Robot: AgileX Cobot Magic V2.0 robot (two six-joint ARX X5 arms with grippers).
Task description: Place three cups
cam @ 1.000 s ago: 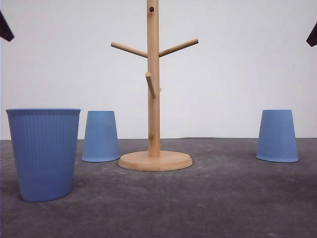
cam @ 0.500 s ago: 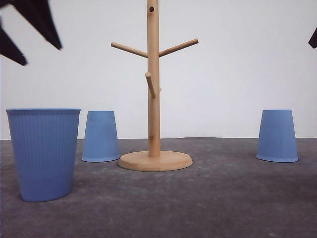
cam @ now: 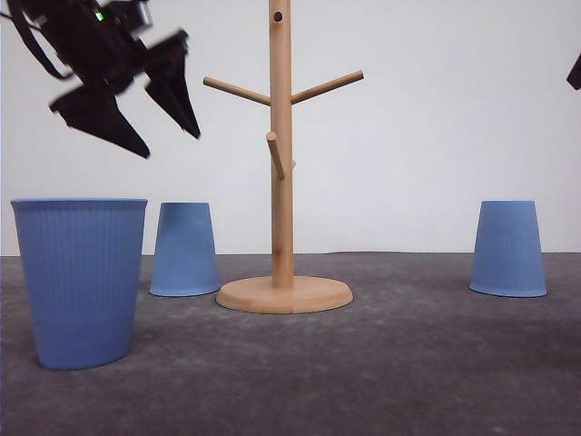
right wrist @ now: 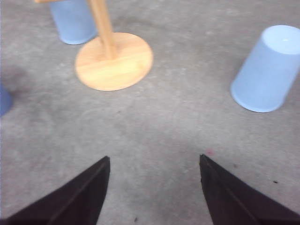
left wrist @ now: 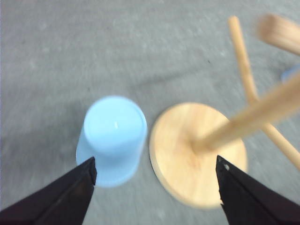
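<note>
Three light-blue ribbed cups stand on the grey table. The nearest cup (cam: 82,282) is upright at the front left. A second cup (cam: 185,250) (left wrist: 112,138) (right wrist: 72,21) is upside down just left of the wooden peg stand (cam: 282,182). The third cup (cam: 508,248) (right wrist: 269,70) is upside down at the right. My left gripper (cam: 171,141) (left wrist: 155,163) hangs open in the air, above the second cup and holding nothing. My right gripper (right wrist: 154,157) is open over bare table, its edge (cam: 574,71) at the upper right.
The peg stand's round base (cam: 284,295) (left wrist: 197,154) (right wrist: 114,61) sits mid-table, with three pegs sticking out of its pole up high. A white wall backs the table. Grey table surface (cam: 408,363) stretches between the stand and the right cup.
My left gripper has swung in from the upper left corner, moving right and down to above the upside-down cup beside the stand. The cups and the right gripper have stayed put.
</note>
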